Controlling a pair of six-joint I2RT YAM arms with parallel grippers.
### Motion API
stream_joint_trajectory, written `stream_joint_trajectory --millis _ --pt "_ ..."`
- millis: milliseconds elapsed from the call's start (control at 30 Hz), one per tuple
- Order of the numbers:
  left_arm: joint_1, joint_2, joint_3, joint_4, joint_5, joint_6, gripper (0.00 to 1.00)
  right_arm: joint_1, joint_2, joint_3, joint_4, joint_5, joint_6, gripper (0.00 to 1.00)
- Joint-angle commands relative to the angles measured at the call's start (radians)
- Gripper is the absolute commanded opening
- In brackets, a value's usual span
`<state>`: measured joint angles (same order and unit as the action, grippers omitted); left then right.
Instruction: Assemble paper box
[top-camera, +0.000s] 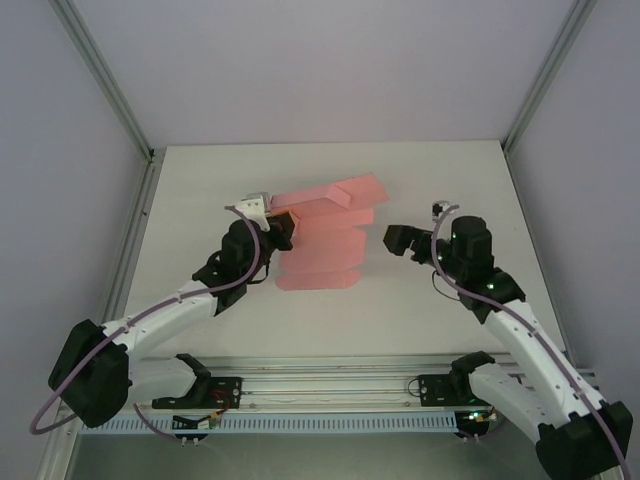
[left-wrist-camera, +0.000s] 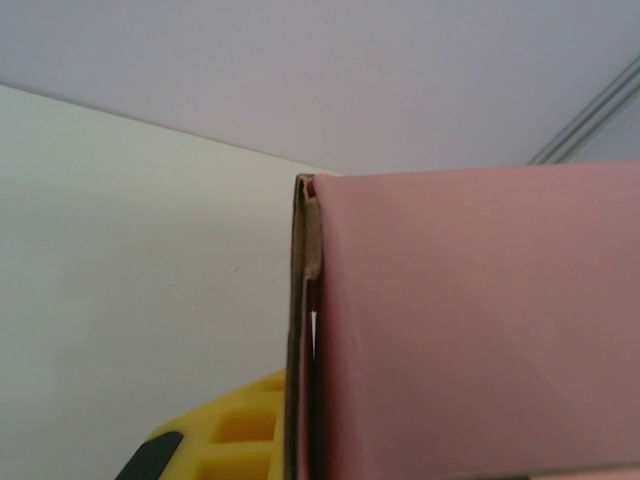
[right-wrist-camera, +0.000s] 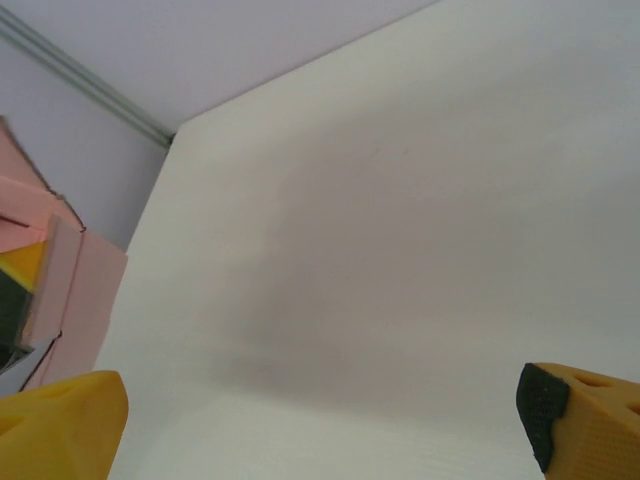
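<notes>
left gripper: narrow, pinched on the left edge of the paper box. in the left wrist view a doubled card edge runs right beside its yellow finger.
why we hold it so: we judge the pinch anchors one side, so panels can be folded against something fixed.
right gripper: jaws wide with nothing between them, near the box's right edge but apart from it.
why it stands there: we judge it is free to come in for a flap.
where the box is: mid counter, between the two grippers.
how the box looks: thin pink card, half formed. its panels are stepped one behind another and a long flap juts far right. it is not closed.
seam: the layers at the held fold are not flush, and a thin gap shows.
unsure: we cannot tell whether its underside rests on the counter.
</notes>
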<state>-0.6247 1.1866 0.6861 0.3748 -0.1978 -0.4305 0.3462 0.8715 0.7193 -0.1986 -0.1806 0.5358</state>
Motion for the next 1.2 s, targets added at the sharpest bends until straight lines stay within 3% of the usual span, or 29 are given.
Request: stream_joint_trajectory --millis 0,233,600,1167 --pt "0.008 -0.036 -0.019 0.066 0.046 -0.019 0.0 -0.015 0.055 0.01 0.124 -0.151 0.028 0.99" --pt "0.008 -0.037 -0.019 0.065 0.059 -0.019 0.0 -0.026 0.134 0.017 0.278 -0.275 0.043 0.96" --pt "0.009 -0.012 -0.015 0.072 0.072 -0.008 0.0 -0.027 0.208 0.042 0.358 -0.433 0.021 0.86" --pt "0.01 0.045 -0.001 0.094 0.099 0.007 0.0 -0.026 0.235 0.057 0.333 -0.459 0.003 0.81"
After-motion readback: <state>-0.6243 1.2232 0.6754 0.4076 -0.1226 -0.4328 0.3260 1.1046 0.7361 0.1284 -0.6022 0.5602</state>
